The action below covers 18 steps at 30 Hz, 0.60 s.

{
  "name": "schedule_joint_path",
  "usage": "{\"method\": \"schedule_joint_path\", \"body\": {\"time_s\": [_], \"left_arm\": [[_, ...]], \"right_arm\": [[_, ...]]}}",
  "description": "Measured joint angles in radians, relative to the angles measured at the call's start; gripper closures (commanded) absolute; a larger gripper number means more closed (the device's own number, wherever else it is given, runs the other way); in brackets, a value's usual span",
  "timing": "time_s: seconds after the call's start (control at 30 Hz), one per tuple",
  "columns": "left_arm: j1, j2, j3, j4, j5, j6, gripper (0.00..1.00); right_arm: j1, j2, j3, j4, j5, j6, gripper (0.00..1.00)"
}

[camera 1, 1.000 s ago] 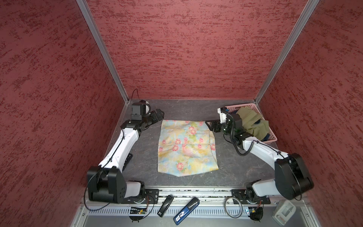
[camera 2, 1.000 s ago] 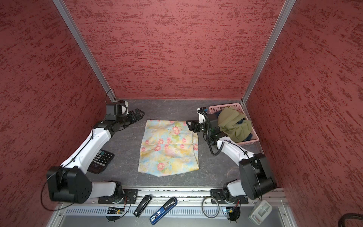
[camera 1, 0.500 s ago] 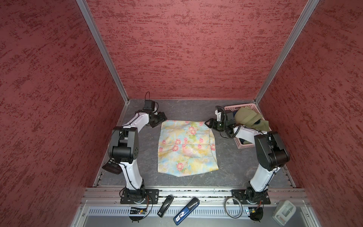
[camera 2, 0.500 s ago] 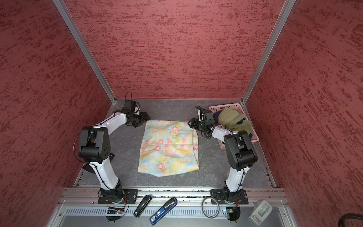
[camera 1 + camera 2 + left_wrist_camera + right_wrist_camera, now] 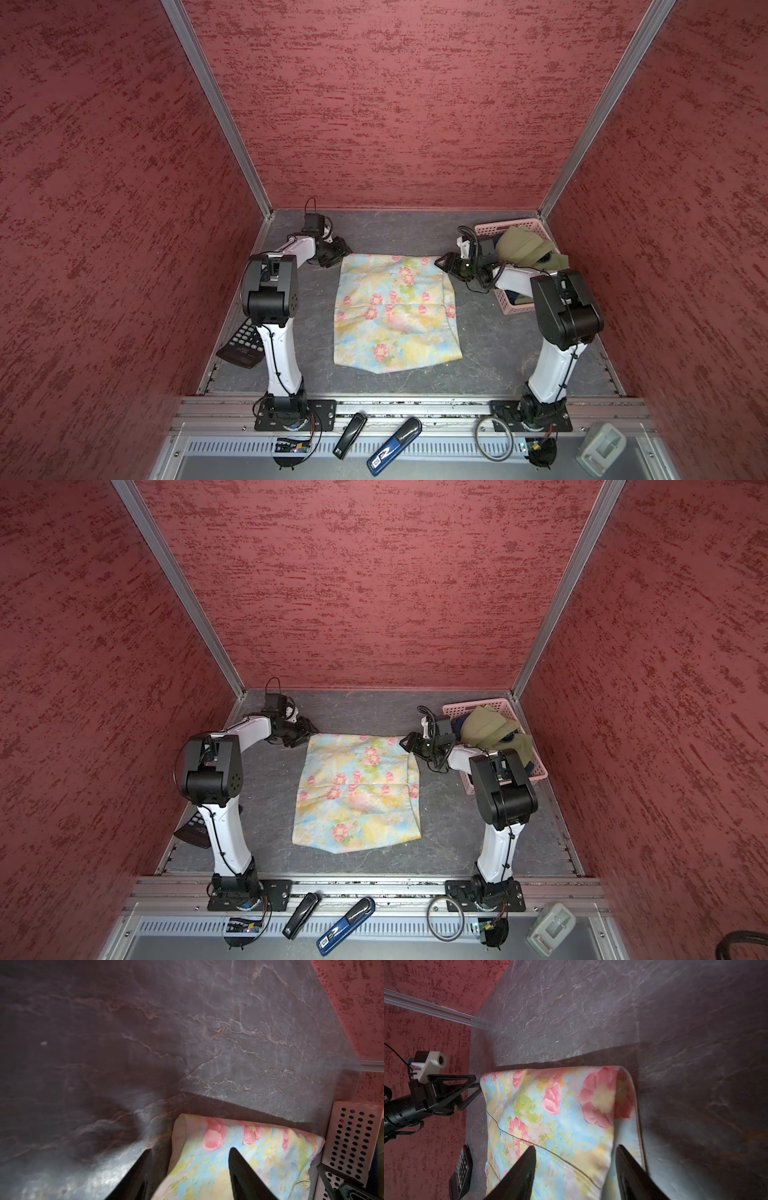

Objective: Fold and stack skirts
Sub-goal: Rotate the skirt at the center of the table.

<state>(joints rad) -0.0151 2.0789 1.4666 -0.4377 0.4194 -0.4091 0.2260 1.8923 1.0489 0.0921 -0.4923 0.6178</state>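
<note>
The pastel floral skirt (image 5: pixel 395 311) (image 5: pixel 357 787) lies flat in the middle of the table. My left gripper (image 5: pixel 338 255) (image 5: pixel 309 731) is down at its far left corner. In the left wrist view the left gripper (image 5: pixel 190 1149) is open, with that corner of the skirt (image 5: pixel 259 1147) between the jaws. My right gripper (image 5: pixel 441 262) (image 5: pixel 405 742) is at the far right corner. It is open too (image 5: pixel 576 1146), straddling the skirt's (image 5: pixel 550 1109) curled side edge. The olive-green skirt (image 5: pixel 523 247) (image 5: pixel 490 727) is heaped in the pink basket (image 5: pixel 488 227) (image 5: pixel 457 707), with dark blue cloth (image 5: pixel 506 737) showing under it.
A black calculator (image 5: pixel 243 345) (image 5: pixel 462 1169) lies by the left wall, behind the left arm. A stapler (image 5: pixel 351 434), a blue tool (image 5: pixel 395 446), a ring (image 5: pixel 494 438) and a grey device (image 5: pixel 600 446) sit on the front rail. Red walls close in on three sides.
Both arms have lowered their elbows and dropped their grippers onto the floral skirt's far corners. The left jaws have narrowed. The skirt itself has not moved.
</note>
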Motion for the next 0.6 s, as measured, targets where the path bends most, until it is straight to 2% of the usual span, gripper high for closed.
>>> {"method": "schedule_joint_path", "body": {"time_s": [0.13, 0.3, 0.43, 0.6], "left_arm": [[-0.001, 0.022, 0.02, 0.046, 0.059, 0.007, 0.46], [-0.002, 0.051, 0.027, 0.079, 0.108, 0.01, 0.54], [-0.002, 0.056, 0.027, 0.089, 0.13, 0.012, 0.68], [-0.001, 0.056, 0.027, 0.104, 0.148, 0.014, 0.77]], "right_arm": [[-0.001, 0.035, 0.011, 0.019, -0.01, 0.013, 0.4], [-0.001, 0.062, 0.018, 0.023, -0.01, 0.016, 0.4], [-0.001, 0.095, 0.041, 0.056, -0.018, 0.023, 0.41], [-0.001, 0.111, 0.041, 0.116, -0.035, 0.036, 0.43]]}}
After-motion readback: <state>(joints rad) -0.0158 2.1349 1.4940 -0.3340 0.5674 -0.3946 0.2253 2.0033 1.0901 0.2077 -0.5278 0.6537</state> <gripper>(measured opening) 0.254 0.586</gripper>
